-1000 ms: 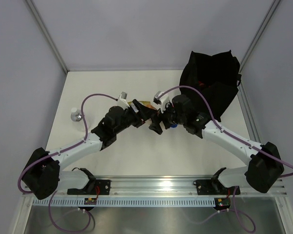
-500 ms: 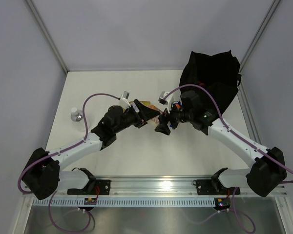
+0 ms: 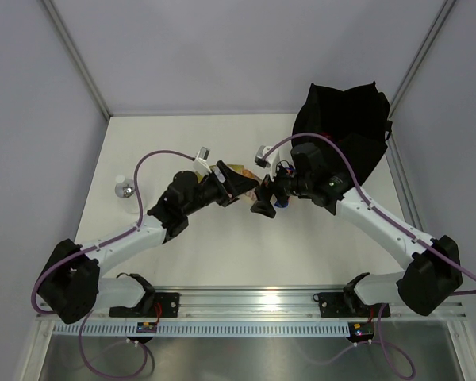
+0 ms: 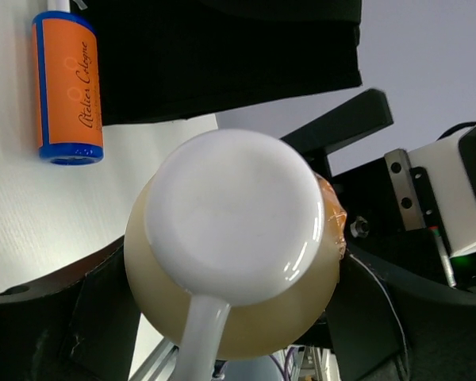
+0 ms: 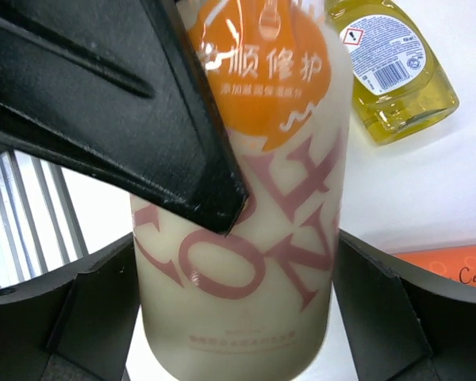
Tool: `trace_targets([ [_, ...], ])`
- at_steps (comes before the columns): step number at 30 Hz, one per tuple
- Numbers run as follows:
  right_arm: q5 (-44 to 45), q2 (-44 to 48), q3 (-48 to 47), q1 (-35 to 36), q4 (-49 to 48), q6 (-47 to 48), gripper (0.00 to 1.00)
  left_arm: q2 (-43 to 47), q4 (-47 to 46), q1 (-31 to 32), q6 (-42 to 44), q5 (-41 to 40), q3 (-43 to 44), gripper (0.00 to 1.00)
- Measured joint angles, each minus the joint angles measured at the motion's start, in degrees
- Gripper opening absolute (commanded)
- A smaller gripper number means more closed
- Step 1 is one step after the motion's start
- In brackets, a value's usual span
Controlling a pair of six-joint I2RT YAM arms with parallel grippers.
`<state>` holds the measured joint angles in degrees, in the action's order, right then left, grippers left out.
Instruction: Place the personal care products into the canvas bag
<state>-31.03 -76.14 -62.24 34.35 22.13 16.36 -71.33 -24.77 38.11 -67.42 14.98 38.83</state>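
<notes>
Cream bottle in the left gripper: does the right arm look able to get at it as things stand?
Probably yes: the right gripper straddles the cream bottle at its bare base end, while the left gripper holds the pump end.

The canvas bag is set at the worktop's upper right, a small bottle far left. At centre, a tall bottle is enclosed by the left end effector and right end effector. A cologne bottle is laid just beside the bag.

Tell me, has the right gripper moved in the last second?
Yes. In the top view the right gripper has shifted slightly to the right, toward the canvas bag, which has stayed put.
</notes>
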Motion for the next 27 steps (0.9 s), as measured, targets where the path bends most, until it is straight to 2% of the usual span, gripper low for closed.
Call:
trace_targets([
  [7,-0.63,-0.63,-1.09,0.26,1.51,2.51,1.0,0.0,1.11,-0.04,2.03,1.79,0.02,0.0],
  [9,-1.73,-1.46,-1.92,0.24,1.84,3.17,0.96,0.0,1.25,-0.17,2.43,2.1,0.02,0.0],
  [11,-3.34,-2.51,-2.67,0.26,1.84,3.39,0.84,0.0,1.51,-0.17,2.51,2.45,0.02,0.0],
  [12,-3.87,-2.93,-2.93,0.26,2.03,3.41,0.63,0.0,1.62,-0.24,2.6,2.4,0.02,0.0],
  [13,-4.07,-3.32,-3.15,0.24,2.16,3.37,0.5,0.0,1.75,-0.37,2.62,2.4,0.0,0.0],
  [15,-4.28,-4.2,-3.82,0.11,2.56,2.97,0.3,-0.07,1.95,-0.59,2.4,2.32,0.0,0.0],
  [18,-4.66,-4.74,-4.57,0.09,3.19,2.91,0.24,-0.11,1.86,-1.05,1.75,2.71,-0.11,0.02],
  [19,-4.66,-4.74,-4.74,0.09,3.39,2.91,0.17,-0.11,1.75,-1.14,1.57,2.82,-0.11,0.07],
  [20,-4.63,-4.74,-4.92,0.04,3.52,2.91,0.12,-0.11,1.53,-1.36,1.42,2.95,-0.11,0.17],
  [21,-4.66,-4.74,-5.01,-0.02,3.56,2.89,0.06,-0.11,1.42,-1.51,1.31,3.13,-0.11,0.29],
  [22,-4.7,-4.74,-5.03,-0.09,3.52,2.82,0.0,-0.11,1.33,-1.68,1.22,3.32,-0.11,0.47],
  [24,-5.07,-4.72,-5.03,-0.22,3.37,2.58,0.0,-0.11,1.29,-1.99,1.01,3.8,-0.11,0.64],
  [25,-5.22,-4.7,-5.03,-0.31,3.32,2.47,0.0,-0.09,1.36,-2.14,0.92,4.02,-0.11,0.8],
  [27,-5.66,-4.59,-5.03,-0.46,3.13,2.32,0.0,0.0,1.51,-2.38,0.94,4.37,-0.11,0.9],
])
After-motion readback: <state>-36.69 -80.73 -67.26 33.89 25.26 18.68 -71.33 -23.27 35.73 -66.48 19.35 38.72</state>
